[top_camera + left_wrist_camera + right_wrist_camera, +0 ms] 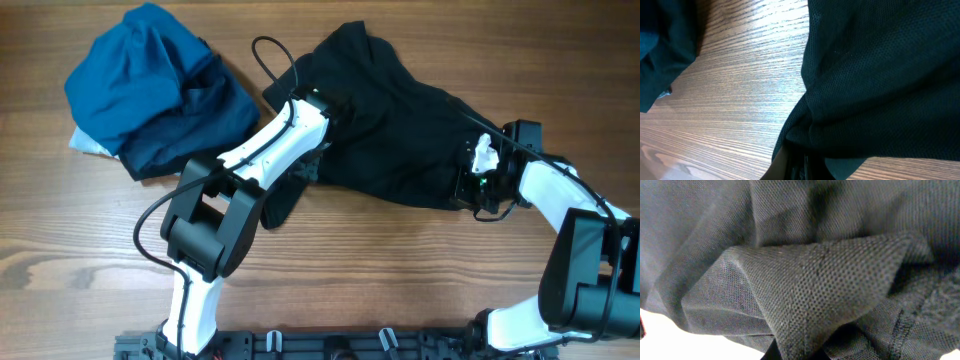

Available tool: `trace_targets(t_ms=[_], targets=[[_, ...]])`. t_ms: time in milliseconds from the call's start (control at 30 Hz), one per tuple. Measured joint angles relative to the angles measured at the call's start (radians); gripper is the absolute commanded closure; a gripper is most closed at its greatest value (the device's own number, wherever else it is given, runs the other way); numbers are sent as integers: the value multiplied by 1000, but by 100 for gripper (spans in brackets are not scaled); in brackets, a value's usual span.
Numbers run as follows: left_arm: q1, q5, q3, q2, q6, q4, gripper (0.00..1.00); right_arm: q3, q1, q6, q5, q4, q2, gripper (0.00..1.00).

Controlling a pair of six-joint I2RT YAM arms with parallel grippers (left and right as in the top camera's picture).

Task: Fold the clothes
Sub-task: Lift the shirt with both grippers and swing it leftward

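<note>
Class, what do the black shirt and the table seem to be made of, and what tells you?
The shirt: matte knitted mesh fabric, probably synthetic; tiny regular pores show close up. The table: wood or wood-look laminate, slightly glossy; long grain lines and glare.

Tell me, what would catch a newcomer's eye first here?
A crumpled black shirt sprawls across the middle of the wooden table, both hands pinching it: the left hand near its lower left, the right hand at its right edge. A blue clothes bundle sits far left.

Left arm point(268, 142), right arm point(545, 186) extended; jaws apparently pinched shut.
</note>
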Motion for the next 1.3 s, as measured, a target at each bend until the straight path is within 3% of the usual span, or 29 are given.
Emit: trace_targets(t_ms=[233,367,467,600,833,967,1133,1300], targets=[[0,0,0,-3,0,-6,96,159,-34,34,16,-213,-185,96],[0,1,0,-74,0,-34,96,306,-159,63,-27,-298,-327,96],[-2,19,8,-236,10,-34,96,392,-255,54,-111,-349,-354,96],[-51,23,71,-423,106,-45,96,485,-266,55,-174,-398,-359,96],[-136,113,369,-586,231,-70,96,865,-267,107,-194,-603,-365,96],[-138,128,679,-608,281,-180,96,1144,-274,122,-170,-711,-375,96],[-145,133,954,-656,404,-197,96,1430,-317,174,-106,-790,-389,96],[-149,216,1030,-740,489,-275,96,1460,-317,180,-89,-884,-394,96]])
